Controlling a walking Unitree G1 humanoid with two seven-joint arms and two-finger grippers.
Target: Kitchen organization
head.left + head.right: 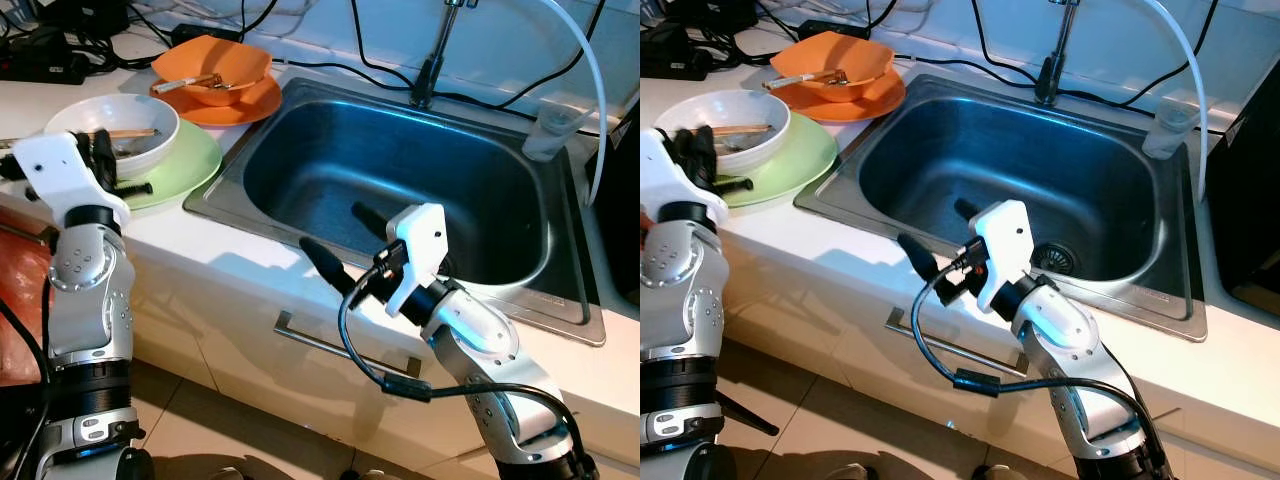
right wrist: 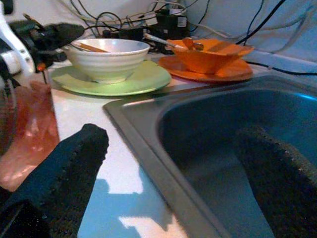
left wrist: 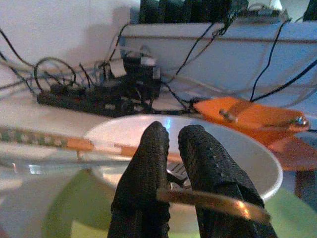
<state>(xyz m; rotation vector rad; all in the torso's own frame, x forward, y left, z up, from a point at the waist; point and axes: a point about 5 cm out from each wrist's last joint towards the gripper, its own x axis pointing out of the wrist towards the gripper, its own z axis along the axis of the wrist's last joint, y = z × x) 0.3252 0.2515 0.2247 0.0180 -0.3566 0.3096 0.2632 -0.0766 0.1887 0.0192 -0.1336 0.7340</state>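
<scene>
Two sets of dishes stand on the white counter (image 1: 200, 235) left of the steel sink (image 1: 400, 180): a white ceramic bowl (image 1: 120, 125) on a light green plate (image 1: 185, 165), and behind them an orange bowl (image 1: 215, 70) on an orange plate (image 1: 240, 105). The left gripper (image 3: 171, 166) is at the near rim of the white bowl, with its fingers pressed together on a thin brown stick-like utensil (image 3: 218, 203) that lies across them. The right gripper (image 1: 340, 245) hangs over the front edge of the sink, with its fingers spread wide and holding nothing. One finger is over the counter, the other over the basin.
</scene>
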